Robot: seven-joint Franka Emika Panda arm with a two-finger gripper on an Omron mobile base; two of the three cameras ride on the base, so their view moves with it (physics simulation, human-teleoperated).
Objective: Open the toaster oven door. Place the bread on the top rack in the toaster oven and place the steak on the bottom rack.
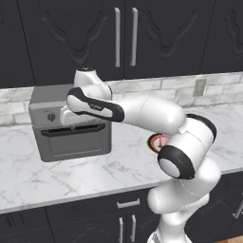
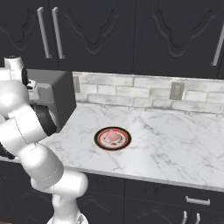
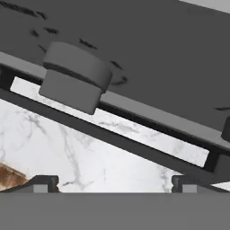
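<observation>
The grey toaster oven (image 1: 45, 102) stands at the counter's left, its side (image 2: 57, 98) facing the right base camera. Its door (image 1: 76, 146) looks shut, and the black bar handle (image 1: 71, 129) runs along the top. My hand (image 1: 69, 116) hangs right in front of the knob row. In the hand view the gripper (image 3: 116, 184) is open, and the handle (image 3: 117, 140) crosses just beyond its fingertips (image 3: 45, 182), under a knob (image 3: 74, 76). The pinkish steak (image 2: 113, 136) lies on a red-rimmed plate (image 2: 99, 139). The bread is hidden; a brown patch (image 3: 10, 174) may be it, I cannot tell.
Dark wall cabinets (image 1: 123, 33) hang above the oven. Marble counter (image 2: 175, 144) stretches right of the plate, with wall outlets (image 2: 176, 90) on the brick backsplash. Dark drawers (image 1: 128, 204) sit below the front edge. My arm covers part of the plate (image 1: 153, 141) in the left base view.
</observation>
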